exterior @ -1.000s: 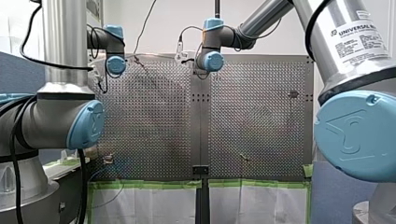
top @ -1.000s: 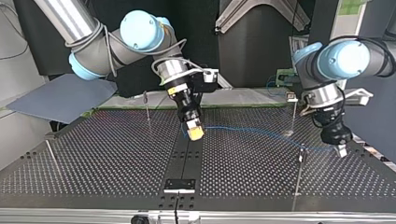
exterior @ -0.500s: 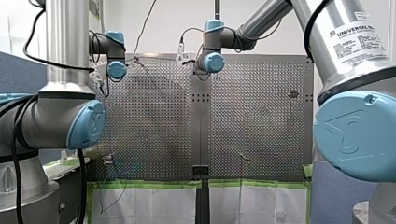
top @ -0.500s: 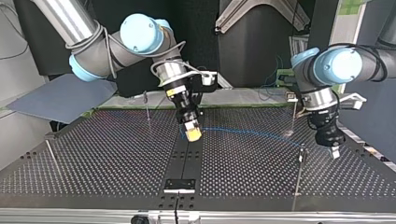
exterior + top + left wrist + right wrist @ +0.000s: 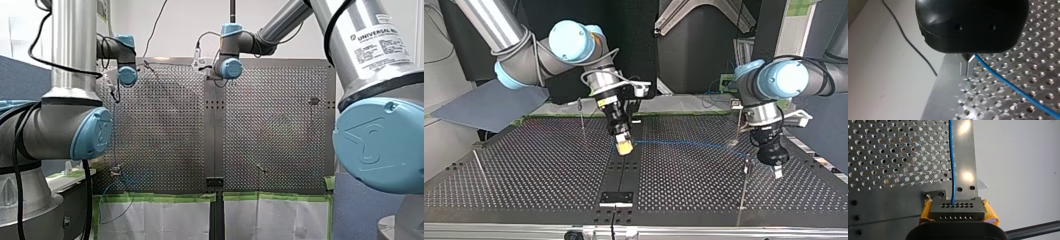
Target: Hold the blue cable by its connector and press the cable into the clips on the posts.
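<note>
In the top view the blue cable (image 5: 689,144) stretches low over the perforated table (image 5: 534,170) between my two grippers. My right gripper (image 5: 624,146), at the middle, is shut on the cable's end. The right wrist view shows its yellow pads (image 5: 990,211) clamping the dark grey connector (image 5: 957,211), and the cable (image 5: 951,157) runs straight ahead from it. At the view's right my left gripper (image 5: 778,172) hangs beside a thin post (image 5: 744,185). In the left wrist view its metal fingers (image 5: 967,71) are shut, and the cable (image 5: 1008,86) leaves them at their side.
More thin posts stand on the table in the top view: one at the back left (image 5: 582,117), one at the far left (image 5: 479,167), one at the back right (image 5: 739,122). A black plate (image 5: 616,197) sits at the near middle. Loose blue cable (image 5: 114,207) hangs at the front view's lower left.
Both grippers have shifted toward the top view's left, carrying the cable. My left gripper has also come nearer the camera, closer to the post.
</note>
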